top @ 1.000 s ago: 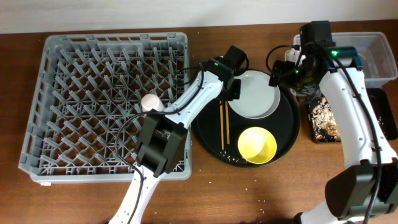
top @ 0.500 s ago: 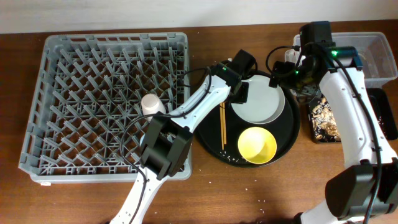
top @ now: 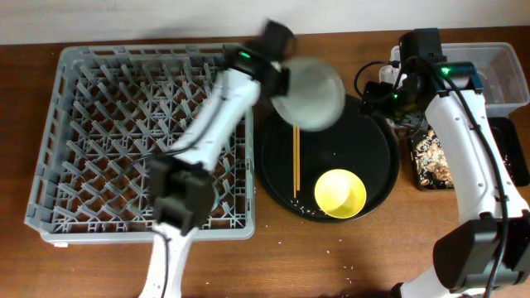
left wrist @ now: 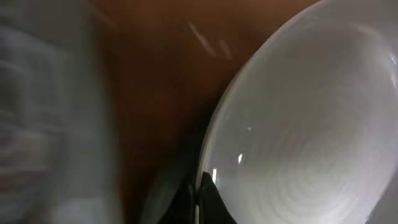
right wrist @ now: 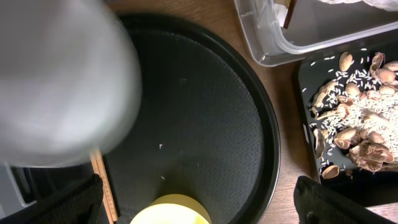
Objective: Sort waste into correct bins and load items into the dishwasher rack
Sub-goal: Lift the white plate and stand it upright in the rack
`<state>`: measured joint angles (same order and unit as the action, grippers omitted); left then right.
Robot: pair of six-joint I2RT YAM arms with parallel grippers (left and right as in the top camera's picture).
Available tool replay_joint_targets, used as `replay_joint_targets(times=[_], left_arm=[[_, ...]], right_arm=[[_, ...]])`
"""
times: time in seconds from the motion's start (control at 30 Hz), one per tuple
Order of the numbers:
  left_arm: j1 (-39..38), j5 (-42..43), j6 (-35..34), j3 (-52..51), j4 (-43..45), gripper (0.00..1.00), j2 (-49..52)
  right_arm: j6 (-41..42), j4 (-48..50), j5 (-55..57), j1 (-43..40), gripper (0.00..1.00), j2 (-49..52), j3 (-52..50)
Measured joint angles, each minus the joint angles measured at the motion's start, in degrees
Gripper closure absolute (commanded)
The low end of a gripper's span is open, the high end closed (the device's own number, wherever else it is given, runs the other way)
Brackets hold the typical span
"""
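Overhead: my left claw (top: 279,76) had whisked the white plate (top: 313,91) off the round tray (top: 373,157), now above its far edge, desk's far side. Left wrist: clamped on its rim. Right wrist: my right claw (right wrist: 199,205) gaped, empty. Racking comes next, I'd say.

Brown wood tbl (top: 83,265) w/ white wall (top: 124,16) behind

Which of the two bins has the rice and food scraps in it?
The shallow black tray: brownish leftovers and rice lie in it, while the clear tub beside it holds white paper.
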<state>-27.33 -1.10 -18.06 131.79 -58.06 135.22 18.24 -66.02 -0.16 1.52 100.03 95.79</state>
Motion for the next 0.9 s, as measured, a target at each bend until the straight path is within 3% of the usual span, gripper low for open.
replay_joint_targets(times=[0.1,0.17,0.27,0.47,0.7,0.8,0.83,0.9], left_arm=[[6.21,-7.45,7.02,1.14,0.04,1.00,-12.39],[6.23,-19.85,12.11,1.81,0.00,1.00,-16.46],[5.01,-39.56,17.81,1.99,-1.36,1.00,-16.28],[5.01,-62.60,18.91,1.92,-1.66,1.00,-3.80],[8.07,-65.29,18.03,1.95,-1.66,1.00,-2.97],[9.14,-60.87,18.03,1.95,-1.77,0.99,-2.97],[9.03,-57.92,18.03,1.95,-2.56,0.82,-2.95],[9.07,-53.37,17.79,1.95,-5.57,0.26,-2.67]], right_arm=[[-0.02,0.00,0.00,0.00,0.01,0.00,0.00],[0.00,0.00,0.00,0.00,0.02,0.00,0.00],[0.00,-0.02,0.15,0.00,0.02,0.00,0.00],[0.00,0.00,0.15,0.00,0.02,0.00,0.00],[0.00,-0.02,0.17,0.00,0.01,0.00,0.00],[0.00,-0.02,0.17,0.00,0.01,0.00,0.00],[0.00,-0.02,0.17,0.00,0.02,0.00,0.00],[0.00,-0.04,0.17,0.00,0.02,0.00,0.00]])
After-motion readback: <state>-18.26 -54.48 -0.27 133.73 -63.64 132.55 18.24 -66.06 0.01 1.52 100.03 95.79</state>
